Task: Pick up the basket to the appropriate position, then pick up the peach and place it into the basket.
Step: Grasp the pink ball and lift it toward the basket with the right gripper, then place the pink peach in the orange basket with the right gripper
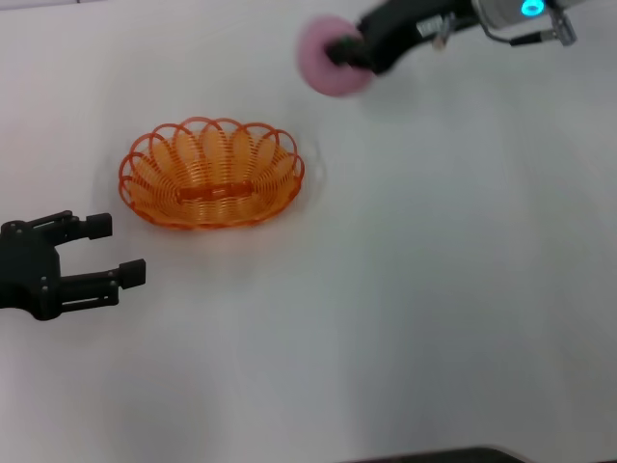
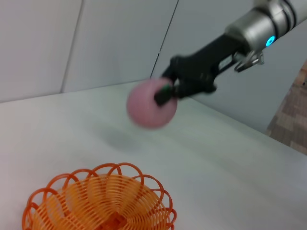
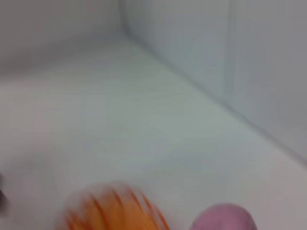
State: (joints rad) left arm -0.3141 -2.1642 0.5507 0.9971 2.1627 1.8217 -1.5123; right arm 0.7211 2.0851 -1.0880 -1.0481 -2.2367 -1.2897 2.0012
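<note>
White and bare around its few objects, the surface point(image 1: 434, 289) carries the orange wire basket point(image 1: 211, 174), which sits upright left of centre. Our right hand point(image 1: 345, 50) hangs in the air at the far side, fingers pinching the pale pink peach point(image 1: 331, 58) (seen from our left wrist, the fruit point(image 2: 151, 103) is lifted off the surface, beyond the basket point(image 2: 98, 201) and well apart from it). Our left hand point(image 1: 108, 249) rests low at the near left, just beside the basket's near left rim, its two black fingers spread and gripping nothing.
</note>
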